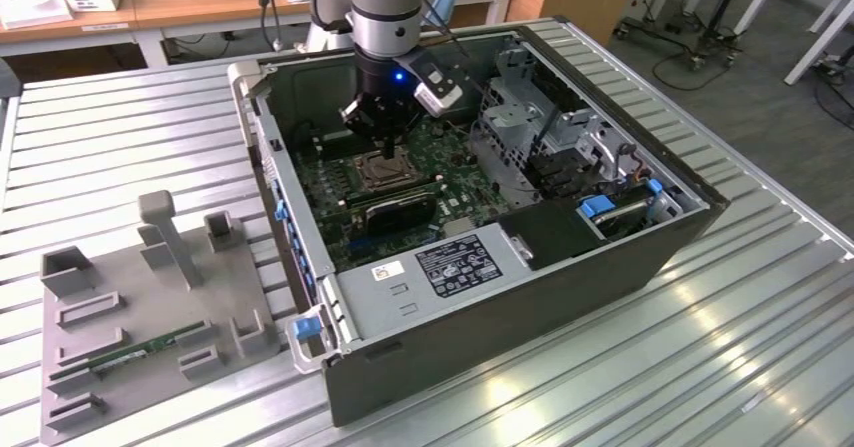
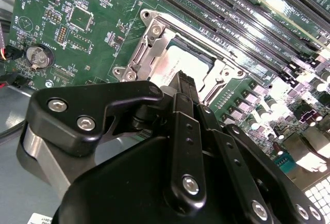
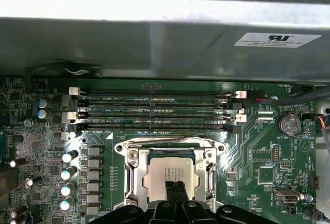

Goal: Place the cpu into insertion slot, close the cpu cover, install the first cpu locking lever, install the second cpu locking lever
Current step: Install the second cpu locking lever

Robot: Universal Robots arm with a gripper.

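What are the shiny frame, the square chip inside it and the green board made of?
The frame looks like bare metal: silvery, with bright glints. The chip has a dull silver-tan top, probably metal too. The green board looks like glossy coated circuit board; what lies underneath I can't tell.

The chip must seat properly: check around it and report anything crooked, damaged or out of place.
Nothing stands out. The chip lies square inside the metal frame, which sits flat on the green board, and the shut gripper hangs over the chip's edge.

the tool [image 3: 175, 187] hides one edge of the cpu [image 3: 170, 168] and part of the cpu cover [image 3: 135, 177].
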